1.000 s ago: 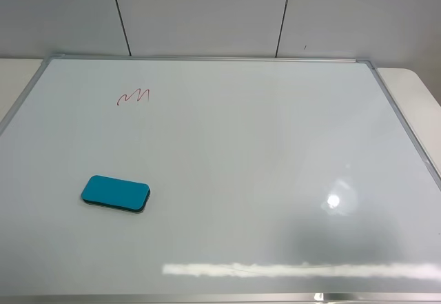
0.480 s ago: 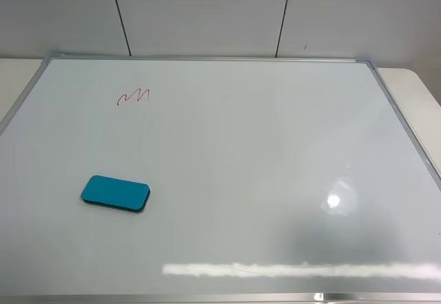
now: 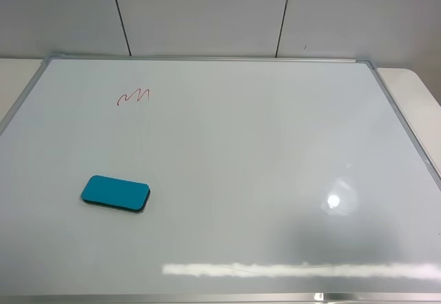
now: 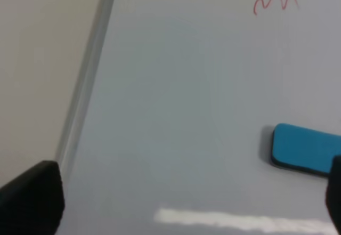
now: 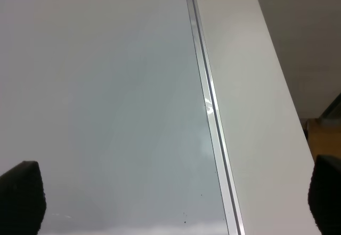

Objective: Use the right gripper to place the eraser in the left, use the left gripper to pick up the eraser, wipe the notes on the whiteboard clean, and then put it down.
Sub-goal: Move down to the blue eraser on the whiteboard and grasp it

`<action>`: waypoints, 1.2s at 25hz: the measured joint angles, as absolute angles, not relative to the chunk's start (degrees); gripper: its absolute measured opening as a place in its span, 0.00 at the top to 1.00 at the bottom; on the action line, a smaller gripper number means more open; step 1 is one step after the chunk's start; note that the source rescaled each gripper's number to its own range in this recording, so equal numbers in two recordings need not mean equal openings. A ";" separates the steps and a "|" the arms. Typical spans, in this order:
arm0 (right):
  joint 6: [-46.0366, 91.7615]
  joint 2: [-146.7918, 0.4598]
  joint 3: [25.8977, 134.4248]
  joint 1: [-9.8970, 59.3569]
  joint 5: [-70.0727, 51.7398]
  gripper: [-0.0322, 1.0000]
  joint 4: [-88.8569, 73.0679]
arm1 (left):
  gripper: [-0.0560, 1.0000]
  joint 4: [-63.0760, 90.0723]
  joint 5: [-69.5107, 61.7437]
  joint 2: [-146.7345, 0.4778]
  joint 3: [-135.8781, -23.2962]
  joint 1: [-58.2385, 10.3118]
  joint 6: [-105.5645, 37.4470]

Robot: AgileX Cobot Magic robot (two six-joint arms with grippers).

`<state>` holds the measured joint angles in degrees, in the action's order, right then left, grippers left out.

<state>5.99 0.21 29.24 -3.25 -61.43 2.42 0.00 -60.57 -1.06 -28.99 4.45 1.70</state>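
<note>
The teal eraser (image 3: 115, 194) lies flat on the left part of the whiteboard (image 3: 248, 145), well below the red notes (image 3: 134, 96). No arm shows in the exterior high view. In the left wrist view the eraser (image 4: 305, 150) lies beside one black fingertip and the notes (image 4: 275, 1) sit farther off; the left gripper (image 4: 186, 203) is open with its fingertips (image 4: 32, 197) wide apart above bare board. The right gripper (image 5: 176, 203) is open too, fingertips (image 5: 18, 197) spread over the board's right frame edge (image 5: 210, 112), holding nothing.
A pale table (image 3: 413, 90) extends past the board on both sides. A grey-white panelled wall (image 3: 207, 11) with dark seams stands behind. Ceiling light glares on the board near its front right (image 3: 333, 200).
</note>
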 joint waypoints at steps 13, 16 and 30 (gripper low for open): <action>5.99 0.21 29.24 -3.25 -61.37 0.01 2.42 | 0.00 0.34 -59.23 -32.44 -36.77 3.64 -6.73; 5.99 0.21 29.24 -3.25 -61.37 0.01 2.42 | 0.00 0.00 -58.83 -39.84 -38.80 -0.30 -8.00; 5.99 0.21 29.24 -3.25 -61.37 0.01 2.42 | 0.00 -4.83 -58.88 -62.08 -42.83 -27.89 -19.91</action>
<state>5.99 0.21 29.24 -3.25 -61.37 2.42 -4.83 -58.88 -62.08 -42.83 -27.89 -19.91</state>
